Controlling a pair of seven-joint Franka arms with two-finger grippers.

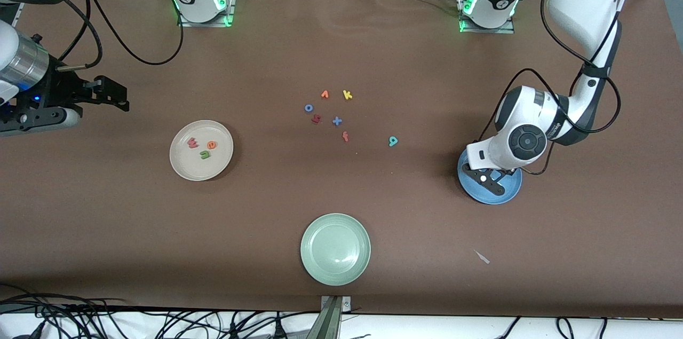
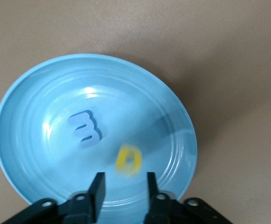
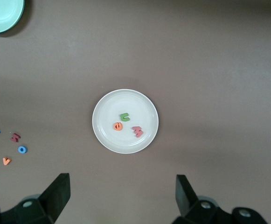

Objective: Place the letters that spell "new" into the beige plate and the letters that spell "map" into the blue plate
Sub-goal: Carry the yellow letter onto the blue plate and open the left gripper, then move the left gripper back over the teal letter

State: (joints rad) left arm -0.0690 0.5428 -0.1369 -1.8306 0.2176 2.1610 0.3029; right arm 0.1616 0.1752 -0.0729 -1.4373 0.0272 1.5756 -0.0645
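Teal-green p (image 1: pixel 392 141): last "map" letter outside the blue plate (image 1: pixel 508 193), flat on table toward the loose-letter cluster from it; left tool (image 2: pixel 124 189), released above that plate, is nearer than the spread-open right tool (image 3: pixel 121 196).

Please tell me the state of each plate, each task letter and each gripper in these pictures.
beige plate: holds n, e, w.
blue plate: holds blue m and yellow a.
teal p: on the table, not in a plate.
green plate: empty.
left gripper: open, over the blue plate.
right gripper: open, waiting.
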